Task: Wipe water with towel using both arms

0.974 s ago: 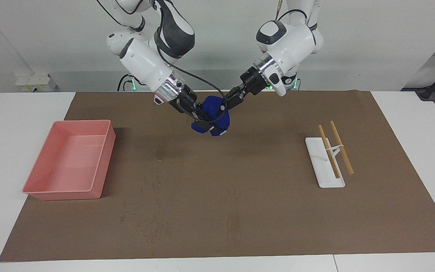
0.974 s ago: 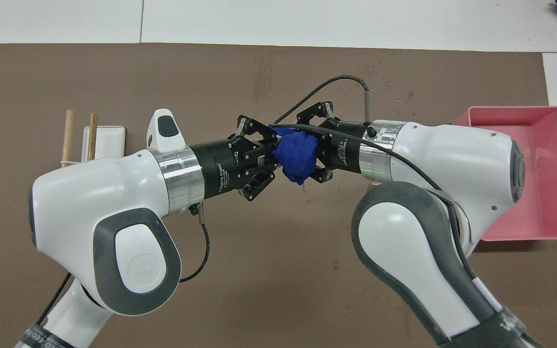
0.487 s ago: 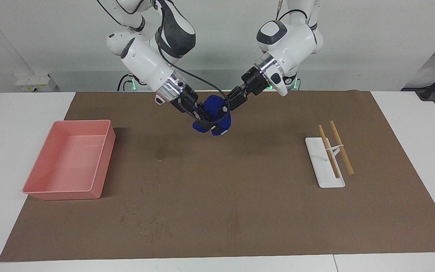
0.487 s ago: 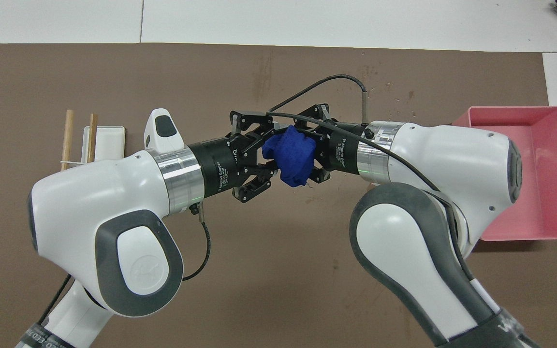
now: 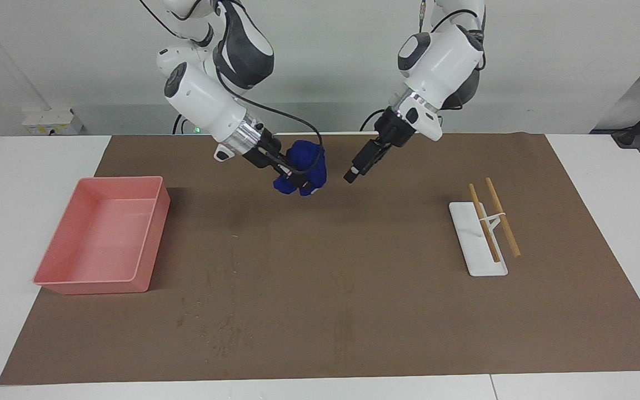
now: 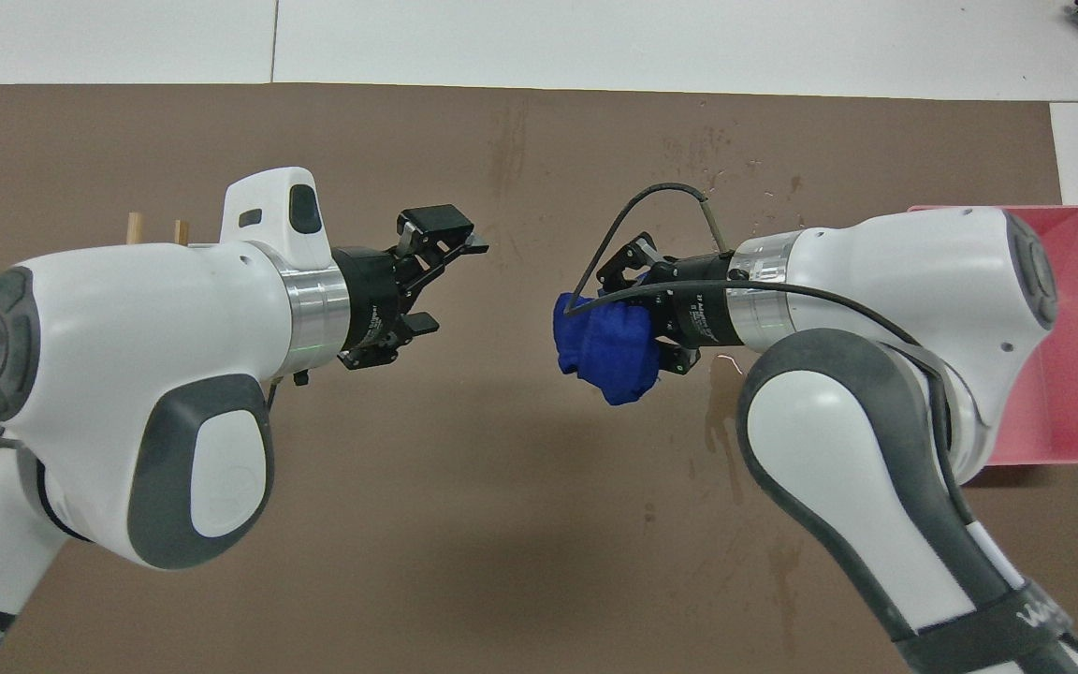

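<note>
Blue cloth, bunched into a wrinkly ball, hangs in the air in the right gripper [image 5: 296, 179], whose fingers are clamped on it. This is the towel [image 5: 303, 166], held above the brown mat [image 5: 320, 311] near the robots' edge of the table, about midway between the two arms. A second ago both grippers met at the towel and held it between them. Now the left gripper [image 5: 351, 174] has let go and pulled back toward its own end of the table, well apart from the cloth, with its fingers spread and nothing in them. The right arm has drawn the towel a little toward the pink tray [image 5: 156, 222].

That reads as a handover just completed: the towel now belongs to the right arm alone. It looks ready to carry the cloth down to the mat for wiping, or on to the tray; which one cannot be told. Faint darker marks show on the mat in the overhead view below the right arm's wrist, possibly damp patches.

Counted: two robot arms, one towel, one pink tray standing empty at the right arm's end, one white rest [image 5: 478, 241] at the left arm's end, and two wooden chopsticks [image 5: 493, 219] lying across it.
</note>
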`<state>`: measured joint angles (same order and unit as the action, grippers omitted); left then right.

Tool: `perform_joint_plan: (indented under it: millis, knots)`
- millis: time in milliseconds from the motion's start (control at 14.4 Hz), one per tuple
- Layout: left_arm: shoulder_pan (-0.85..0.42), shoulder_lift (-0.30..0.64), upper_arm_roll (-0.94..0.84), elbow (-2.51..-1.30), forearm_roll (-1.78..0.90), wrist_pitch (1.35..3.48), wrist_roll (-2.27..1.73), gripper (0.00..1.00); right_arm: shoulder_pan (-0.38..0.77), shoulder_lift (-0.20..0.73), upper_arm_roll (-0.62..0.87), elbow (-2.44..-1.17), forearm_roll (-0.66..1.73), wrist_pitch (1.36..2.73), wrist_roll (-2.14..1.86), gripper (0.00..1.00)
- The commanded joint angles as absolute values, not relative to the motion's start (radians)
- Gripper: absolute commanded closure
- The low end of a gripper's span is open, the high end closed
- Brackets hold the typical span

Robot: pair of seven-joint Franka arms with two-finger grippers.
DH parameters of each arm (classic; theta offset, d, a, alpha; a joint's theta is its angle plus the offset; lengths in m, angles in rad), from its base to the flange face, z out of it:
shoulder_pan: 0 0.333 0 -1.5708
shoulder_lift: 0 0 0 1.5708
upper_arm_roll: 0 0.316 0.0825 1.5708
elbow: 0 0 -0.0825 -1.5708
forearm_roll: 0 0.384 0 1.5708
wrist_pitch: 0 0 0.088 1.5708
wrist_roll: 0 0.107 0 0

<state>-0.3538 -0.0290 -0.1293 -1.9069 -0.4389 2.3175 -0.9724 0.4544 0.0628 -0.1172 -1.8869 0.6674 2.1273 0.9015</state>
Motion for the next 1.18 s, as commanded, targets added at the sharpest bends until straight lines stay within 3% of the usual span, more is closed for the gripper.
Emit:
perform_joint_plan:
  millis: [0, 278, 417, 695, 974, 1113]
  knots:
    - [-0.327, -0.002, -0.132, -1.852, -0.252, 2.240, -0.872, 0.00, 0.401, 0.029, -0.112, -1.893, 0.453, 2.016, 0.702, 1.00]
    - [-0.221, 0.002, -0.132, -1.809, -0.039, 2.085, -0.527, 0.00, 0.359, 0.031, -0.112, -1.940, 0.327, 2.009, 0.416, 1.00]
    - [-0.154, 0.000, -0.132, -1.802, 0.009, 2.034, -0.288, 0.00, 0.359, 0.038, -0.110, -2.005, 0.195, 2.028, 0.277, 1.00]
    - [0.010, -0.020, -0.132, -1.744, 0.006, 1.849, 0.090, 0.00, 0.367, 0.043, -0.109, -2.162, 0.187, 2.138, 0.190, 1.00]
    - [0.040, -0.015, -0.129, -1.574, 0.003, 1.567, 0.095, 0.00, 0.364, 0.034, -0.109, -2.270, 0.187, 2.155, 0.160, 1.00]
    - [0.040, -0.023, -0.129, -1.548, 0.003, 1.513, 0.094, 0.00, 0.364, 0.031, -0.109, -2.305, 0.187, 2.158, 0.146, 1.00]
